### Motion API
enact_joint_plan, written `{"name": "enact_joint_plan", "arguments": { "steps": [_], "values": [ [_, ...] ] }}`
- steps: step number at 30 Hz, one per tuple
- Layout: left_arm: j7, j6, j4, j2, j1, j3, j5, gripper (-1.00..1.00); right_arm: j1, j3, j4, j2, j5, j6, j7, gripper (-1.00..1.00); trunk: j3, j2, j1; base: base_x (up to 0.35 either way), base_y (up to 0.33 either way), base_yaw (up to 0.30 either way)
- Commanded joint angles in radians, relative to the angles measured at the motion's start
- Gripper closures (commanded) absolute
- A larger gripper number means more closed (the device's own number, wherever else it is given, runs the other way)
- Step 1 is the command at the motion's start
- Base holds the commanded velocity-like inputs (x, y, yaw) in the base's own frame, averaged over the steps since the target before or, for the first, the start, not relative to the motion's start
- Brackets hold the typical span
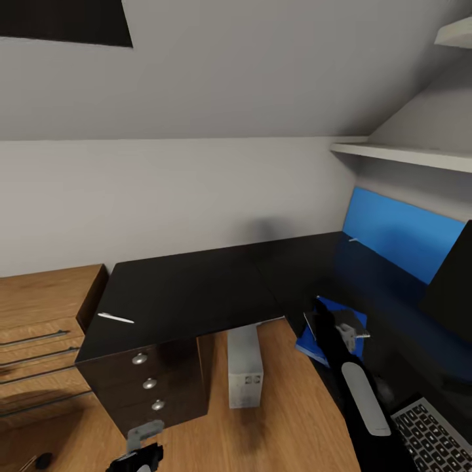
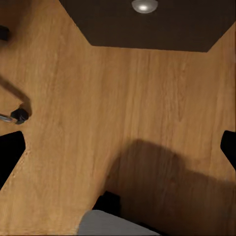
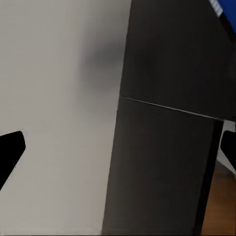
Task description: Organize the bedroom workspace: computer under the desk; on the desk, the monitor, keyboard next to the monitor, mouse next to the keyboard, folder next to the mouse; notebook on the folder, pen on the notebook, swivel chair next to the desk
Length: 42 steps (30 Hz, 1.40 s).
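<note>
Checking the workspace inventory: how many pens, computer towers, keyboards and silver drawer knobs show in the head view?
pen: 1
computer: 1
keyboard: 1
drawer knobs: 3
Total: 6

The head view looks down over the desk [image 1: 190, 288]. The left wrist view faces the floor [image 2: 118, 108] near a drawer knob [image 2: 144, 5]. The right wrist view skims the desktop toward the wall [image 3: 54, 98].
</note>
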Motion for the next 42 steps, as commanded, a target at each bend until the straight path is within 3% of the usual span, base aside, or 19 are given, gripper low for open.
{"name": "enact_joint_plan", "arguments": {
  "steps": [1,2,3,5,7,10,15,20,21,24,26,27,30,32,37,39,42],
  "values": [
    [-0.015,-0.053,0.063,0.003,-0.001,-0.029,0.002,-1.00,0.000,0.000,-0.001,0.014,-0.006,0.005,-0.002,-1.00,0.002,0.006,-0.004,0.000,0.000,0.000],
    [-0.080,-0.163,0.179,0.004,-0.001,-0.093,0.003,-1.00,0.000,0.003,0.001,0.035,-0.003,0.002,0.001,-1.00,0.005,0.013,-0.008,0.000,0.000,0.000],
    [-0.122,-0.211,0.238,0.003,-0.001,-0.125,0.004,-1.00,0.001,0.004,0.003,0.041,-0.002,0.002,0.001,-1.00,0.009,0.020,-0.012,0.000,0.000,0.000],
    [-0.170,-0.249,0.301,0.000,-0.001,-0.150,0.005,-1.00,0.001,0.007,0.005,0.045,-0.002,0.004,0.002,-1.00,0.015,0.034,-0.019,0.000,0.000,0.000],
    [-0.278,-0.294,0.419,-0.011,-0.001,-0.178,0.005,-1.00,0.001,0.021,0.010,0.049,-0.003,0.007,0.003,-1.00,0.021,0.048,-0.027,0.000,0.000,0.000],
    [-0.410,-0.333,0.511,-0.025,-0.002,-0.183,0.006,-1.00,0.001,0.053,0.038,0.052,-0.005,0.001,0.016,-1.00,0.030,0.069,-0.038,0.000,0.000,0.004],
    [-0.426,-0.367,0.522,-0.027,-0.002,-0.169,0.006,-1.00,0.001,0.070,0.064,0.055,-0.001,-0.018,0.016,-1.00,0.047,0.104,-0.058,0.000,0.000,0.115],
    [-0.432,-0.390,0.527,-0.028,-0.002,-0.126,0.007,-1.00,0.000,0.151,0.117,0.056,0.015,-0.111,-0.011,-1.00,0.066,0.139,-0.077,0.000,0.000,0.220],
    [-0.434,-0.394,0.530,-0.028,-0.002,-0.096,0.008,-1.00,0.000,0.260,0.147,0.056,0.066,-0.232,-0.064,-1.00,0.070,0.146,-0.081,0.000,0.000,0.245],
    [-0.434,-0.395,0.533,-0.028,-0.002,-0.087,0.008,-1.00,-0.001,0.329,0.157,0.057,0.116,-0.315,-0.091,-1.00,0.081,0.167,-0.092,0.000,0.000,0.248],
    [-0.436,-0.394,0.551,-0.028,-0.002,-0.084,0.009,-1.00,-0.001,0.408,0.163,0.057,0.191,-0.419,-0.126,-1.00,0.089,0.181,-0.100,0.000,0.000,0.251],
    [-0.441,-0.392,0.608,-0.031,-0.002,-0.084,0.011,-1.00,-0.001,0.476,0.184,0.058,0.288,-0.534,-0.212,-1.00,0.093,0.188,-0.104,0.000,0.000,0.258],
    [-0.441,-0.392,0.612,-0.037,-0.002,-0.084,0.011,-1.00,-0.005,0.480,0.239,0.070,0.295,-0.542,-0.218,-1.00,0.104,0.209,-0.115,0.000,0.000,0.259],
    [-0.441,-0.392,0.615,-0.039,-0.002,-0.084,0.011,-1.00,-0.012,0.480,0.328,0.094,0.302,-0.544,-0.217,-1.00,0.111,0.223,-0.123,0.000,0.000,0.260],
    [-0.442,-0.392,0.616,-0.040,-0.002,-0.084,0.011,-1.00,-0.028,0.480,0.414,0.094,0.336,-0.561,-0.216,-1.00,0.130,0.258,-0.142,0.000,0.000,0.261],
    [-0.443,-0.393,0.616,-0.040,-0.002,-0.084,0.010,-1.00,-0.034,0.480,0.443,0.094,0.378,-0.583,-0.216,-1.00,0.138,0.272,-0.150,0.000,0.000,0.264],
    [-0.443,-0.395,0.616,-0.041,-0.002,-0.084,0.010,-1.00,-0.036,0.480,0.453,0.094,0.390,-0.588,-0.215,-1.00,0.149,0.293,-0.161,0.000,0.000,0.265]
  ]
}}
